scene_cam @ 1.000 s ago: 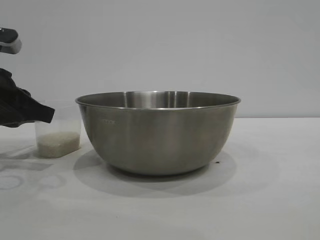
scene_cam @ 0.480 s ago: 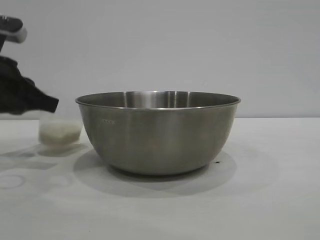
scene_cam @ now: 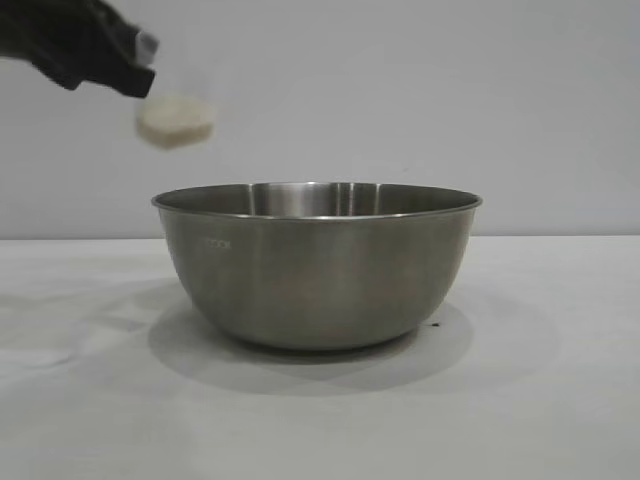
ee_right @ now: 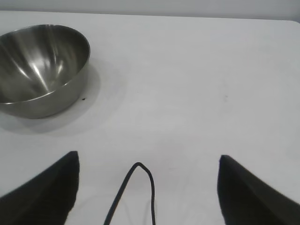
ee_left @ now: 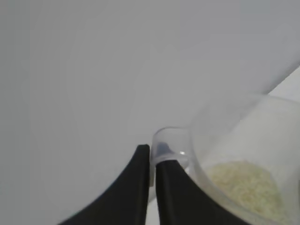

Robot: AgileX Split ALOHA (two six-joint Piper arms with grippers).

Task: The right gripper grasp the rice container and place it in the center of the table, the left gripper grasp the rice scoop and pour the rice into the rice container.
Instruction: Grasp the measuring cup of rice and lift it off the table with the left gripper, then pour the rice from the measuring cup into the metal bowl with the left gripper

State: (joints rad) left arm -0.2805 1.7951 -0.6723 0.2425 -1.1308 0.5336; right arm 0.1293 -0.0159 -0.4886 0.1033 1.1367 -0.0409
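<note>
The steel rice container [scene_cam: 315, 262] stands upright in the middle of the white table [scene_cam: 540, 400]; it also shows empty in the right wrist view as the rice container [ee_right: 40, 68]. High above its left rim hangs the translucent rice scoop [scene_cam: 175, 112], upright, with cream rice [scene_cam: 175, 122] in its bottom. My left gripper [scene_cam: 140, 70] is shut on the scoop's loop handle [ee_left: 169, 147]; the rice [ee_left: 243, 185] lies inside the rice scoop [ee_left: 281, 136]. My right gripper [ee_right: 149, 161] is open, empty, low over bare table away from the bowl.
A thin black cable [ee_right: 133, 192] loops between the right gripper's fingers. A plain grey wall [scene_cam: 400, 90] backs the table. A small dark speck [scene_cam: 435, 325] lies by the bowl's base.
The left gripper has lifted the rice scoop off the table at the bowl's left and carried it up and rightward, to above the bowl's rim height. The bowl and the right gripper have not moved.
</note>
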